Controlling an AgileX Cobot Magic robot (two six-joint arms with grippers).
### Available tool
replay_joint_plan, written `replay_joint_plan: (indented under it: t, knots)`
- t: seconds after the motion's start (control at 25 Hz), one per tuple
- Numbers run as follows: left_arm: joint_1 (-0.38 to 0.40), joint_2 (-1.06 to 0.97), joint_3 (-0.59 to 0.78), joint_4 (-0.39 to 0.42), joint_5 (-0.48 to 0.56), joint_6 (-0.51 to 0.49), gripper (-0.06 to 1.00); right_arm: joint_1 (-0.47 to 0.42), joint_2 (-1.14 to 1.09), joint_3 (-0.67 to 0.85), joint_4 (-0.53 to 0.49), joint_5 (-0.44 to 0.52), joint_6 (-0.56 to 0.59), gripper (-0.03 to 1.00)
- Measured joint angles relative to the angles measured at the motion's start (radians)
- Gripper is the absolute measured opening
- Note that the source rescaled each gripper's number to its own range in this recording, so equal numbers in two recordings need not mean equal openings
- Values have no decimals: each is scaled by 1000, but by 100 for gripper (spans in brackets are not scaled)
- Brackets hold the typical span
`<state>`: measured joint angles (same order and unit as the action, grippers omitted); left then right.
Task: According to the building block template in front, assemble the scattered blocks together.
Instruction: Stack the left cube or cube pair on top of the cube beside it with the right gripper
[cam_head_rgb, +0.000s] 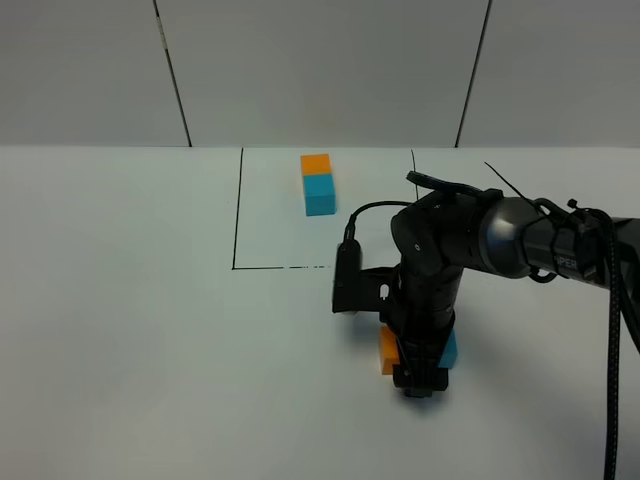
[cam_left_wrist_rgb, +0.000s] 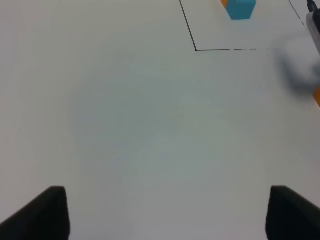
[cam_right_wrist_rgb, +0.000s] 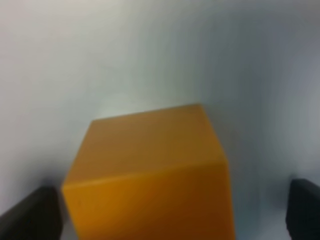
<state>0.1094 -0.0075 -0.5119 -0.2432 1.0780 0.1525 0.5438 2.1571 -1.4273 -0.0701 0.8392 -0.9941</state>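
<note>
The right gripper (cam_head_rgb: 418, 383) is hanging spread wide over the orange block (cam_head_rgb: 388, 350), gripping nothing, with the blue block (cam_head_rgb: 447, 349) at its 3 o'clock; judging by the template (cam_head_rgb: 318, 184) at 11 o'clock, it should be squaring its fingers around the orange block before closing. The right wrist view is showing that block (cam_right_wrist_rgb: 150, 175) between the fingers with daylight on both sides. The left gripper (cam_left_wrist_rgb: 165, 212), unseen from above, is idling open over bare table (cam_left_wrist_rgb: 125, 125).

Lab test bench: bare white table (cam_head_rgb: 120, 300), black marked rectangle (cam_head_rgb: 237, 215), plain panelled wall (cam_head_rgb: 320, 70).
</note>
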Motion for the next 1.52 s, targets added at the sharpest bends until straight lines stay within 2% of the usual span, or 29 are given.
replay_joint_plan:
  t: [0.2, 0.32, 0.4, 0.44, 0.52, 0.56, 0.6, 0.76, 0.88, 1.04, 1.16, 1.4, 1.52]
  knots:
    - [0, 0, 0, 0, 0, 0, 68, -5, 0, 1, 3, 10, 0, 79]
    - [0, 0, 0, 0, 0, 0, 68, -5, 0, 1, 2, 14, 0, 70]
    - [0, 0, 0, 0, 0, 0, 68, -5, 0, 1, -5, 18, -1, 57]
    - [0, 0, 0, 0, 0, 0, 68, -5, 0, 2, -7, 20, -1, 47]
    - [0, 0, 0, 0, 0, 0, 68, -5, 0, 3, -9, 25, -1, 24]
    - [0, 0, 0, 0, 0, 0, 68, -5, 0, 3, -12, 25, -1, 9]
    - [0, 0, 0, 0, 0, 0, 68, -5, 0, 3, -12, 26, -1, 0]
    - [0, 0, 0, 0, 0, 0, 68, -5, 0, 3, -15, 26, 19, 1]
    - [0, 0, 0, 0, 0, 0, 68, 1, 0, 1, -23, 27, 87, 1]
    - [0, 0, 0, 0, 0, 0, 68, 27, -1, -54, -24, 44, 296, 1]
    - [0, 0, 0, 0, 0, 0, 68, 59, -2, -134, -9, 69, 557, 1]
    - [0, 0, 0, 0, 0, 0, 68, 106, -5, -225, 142, 96, 1059, 1]
    - [0, 0, 0, 0, 0, 0, 68, 108, 0, -228, 204, 101, 1229, 1]
